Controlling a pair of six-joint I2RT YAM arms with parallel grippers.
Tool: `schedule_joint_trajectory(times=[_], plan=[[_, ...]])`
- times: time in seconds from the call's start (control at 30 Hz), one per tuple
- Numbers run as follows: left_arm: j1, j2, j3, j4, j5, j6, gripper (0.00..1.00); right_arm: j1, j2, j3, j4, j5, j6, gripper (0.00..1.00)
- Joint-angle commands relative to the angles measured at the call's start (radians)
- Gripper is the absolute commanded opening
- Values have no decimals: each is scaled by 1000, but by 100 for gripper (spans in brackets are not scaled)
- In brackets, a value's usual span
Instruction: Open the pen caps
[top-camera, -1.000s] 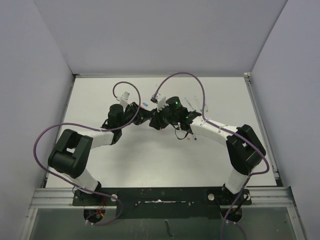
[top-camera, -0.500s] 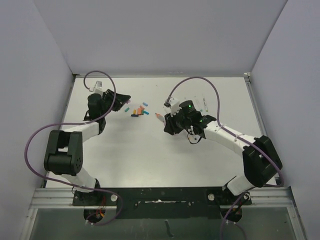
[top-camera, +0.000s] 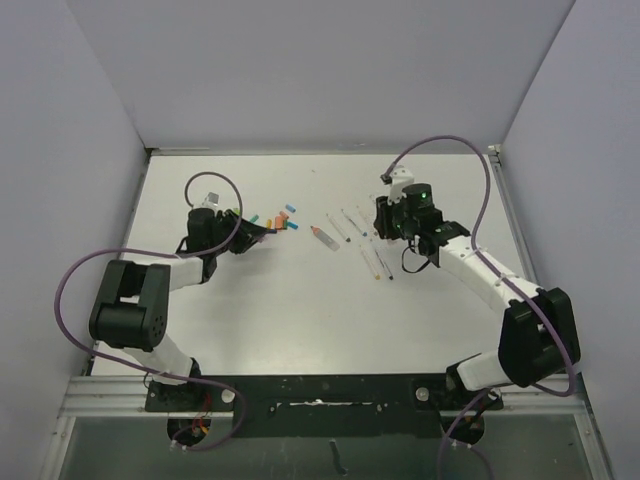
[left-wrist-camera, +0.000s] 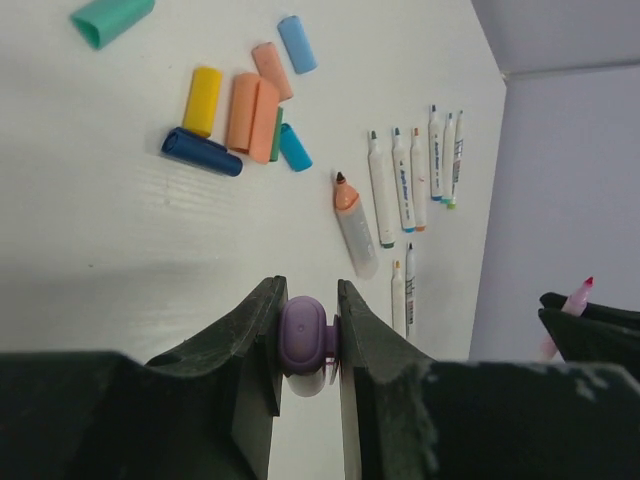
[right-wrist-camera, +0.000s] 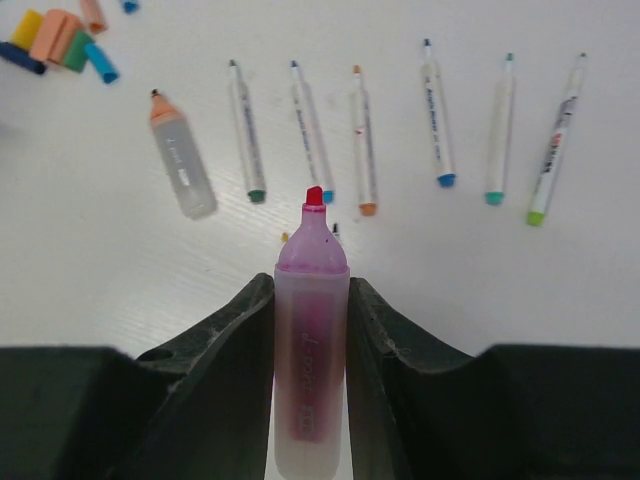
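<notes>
My left gripper (left-wrist-camera: 306, 300) is shut on a purple pen cap (left-wrist-camera: 305, 335), low over the table just left of the loose pen caps (top-camera: 276, 220). That pile holds a yellow cap (left-wrist-camera: 203, 100), an orange cap (left-wrist-camera: 252, 115), a dark blue cap (left-wrist-camera: 200, 152), a light blue cap (left-wrist-camera: 297, 44) and a teal cap (left-wrist-camera: 110, 18). My right gripper (right-wrist-camera: 311, 290) is shut on an uncapped pink highlighter (right-wrist-camera: 312, 330), tip pointing forward, above the row of thin pens (right-wrist-camera: 362, 140). In the top view the right gripper (top-camera: 385, 218) hangs at the right of the pens.
An uncapped orange-tipped highlighter (top-camera: 322, 238) lies between the caps and the thin pens (top-camera: 347, 224). Two more thin pens (top-camera: 377, 262) lie nearer the front. Grey walls (top-camera: 90, 120) close in the white table (top-camera: 300, 320) on three sides.
The grippers were together at mid-table a second ago. They have drawn apart: the left carried the purple cap to the cap pile, the right carried the pink highlighter over the pen row.
</notes>
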Motion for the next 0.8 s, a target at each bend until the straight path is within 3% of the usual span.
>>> schedule_joint_trajectory(times=[0.0,0.27,0.47,0.77], plan=[[-2,34,-1,-12,24,34,0,-63,-6,-5,57,64,-1,0],[0,96,-6,-15,0,29,0,-137,44,-22,58,50,2,0],[4,132,-2,-1,-3,16,12,-157,103,-21,46,24,11,0],[24,155,0,1,12,9,19,-168,195,-19,61,30,10,0]])
